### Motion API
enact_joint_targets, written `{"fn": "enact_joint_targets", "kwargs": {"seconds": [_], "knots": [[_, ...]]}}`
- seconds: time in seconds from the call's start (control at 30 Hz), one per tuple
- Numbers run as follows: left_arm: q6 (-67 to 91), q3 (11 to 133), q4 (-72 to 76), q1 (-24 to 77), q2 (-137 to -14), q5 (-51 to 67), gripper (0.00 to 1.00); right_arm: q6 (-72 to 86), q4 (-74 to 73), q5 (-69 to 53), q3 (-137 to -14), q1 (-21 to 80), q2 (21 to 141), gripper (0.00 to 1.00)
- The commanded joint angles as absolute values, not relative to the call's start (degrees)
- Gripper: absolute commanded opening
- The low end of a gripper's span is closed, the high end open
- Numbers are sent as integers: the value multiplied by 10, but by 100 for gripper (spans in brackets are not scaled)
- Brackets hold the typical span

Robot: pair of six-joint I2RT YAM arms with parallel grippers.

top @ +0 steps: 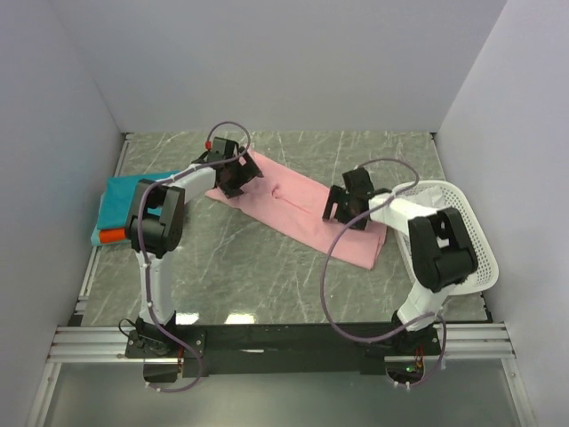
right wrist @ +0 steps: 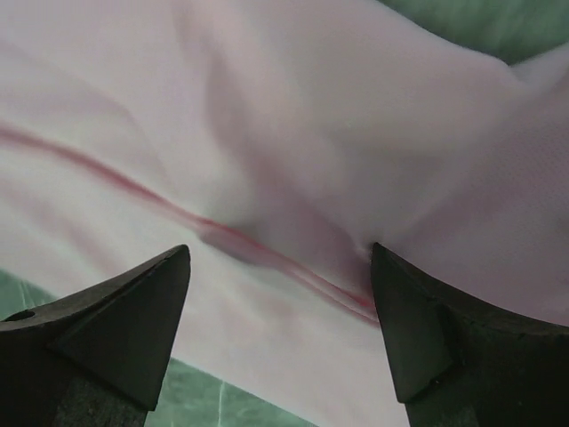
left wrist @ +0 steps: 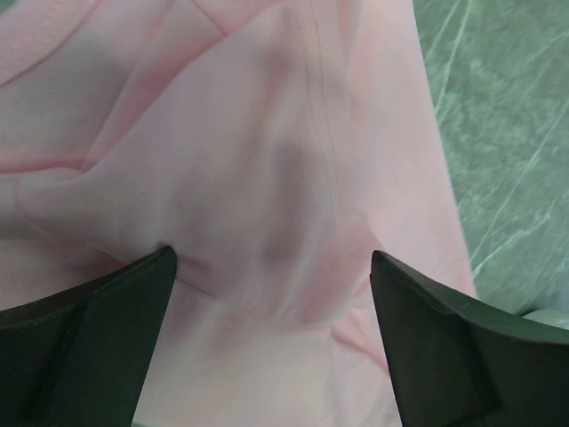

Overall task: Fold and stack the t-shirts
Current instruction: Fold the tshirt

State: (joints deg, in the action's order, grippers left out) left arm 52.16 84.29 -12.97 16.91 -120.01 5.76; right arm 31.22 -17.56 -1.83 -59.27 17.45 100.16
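The light pink t-shirt (top: 298,209) lies as a long folded strip across the middle of the table, from back left to front right. My left gripper (top: 233,182) is open, low over its back-left end; the pink cloth (left wrist: 267,178) fills the left wrist view, bunched between the spread fingers (left wrist: 89,347). My right gripper (top: 342,213) is open over the strip's front-right part; the pink cloth (right wrist: 293,142) shows a fold crease between its fingers (right wrist: 124,329). A teal t-shirt (top: 124,200) lies folded at the left, with orange-red cloth (top: 111,236) at its front edge. White cloth shows in the basket at the right.
A white perforated basket (top: 476,236) stands at the right edge, partly behind my right arm. Grey walls close in the table on the left, back and right. The green marbled tabletop (top: 267,276) shows in front of the shirt.
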Motion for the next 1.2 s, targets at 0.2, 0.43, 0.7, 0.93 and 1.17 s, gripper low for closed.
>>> {"fn": "enact_joint_targets", "kwargs": {"seconds": [0.2, 0.43, 0.7, 0.93, 1.17], "knots": [[472, 929, -227, 170, -1321, 63, 99, 387, -133, -119, -392, 307, 889, 89], [451, 983, -265, 170, -1359, 69, 99, 390, -124, -143, -357, 423, 851, 89], [434, 1070, -308, 170, -1411, 53, 99, 346, -126, -176, -357, 481, 823, 89], [427, 1106, -293, 170, -1434, 84, 99, 315, -116, -205, -380, 501, 798, 89], [433, 1173, -272, 173, -1496, 140, 99, 336, -179, -106, -396, 502, 736, 91]]}}
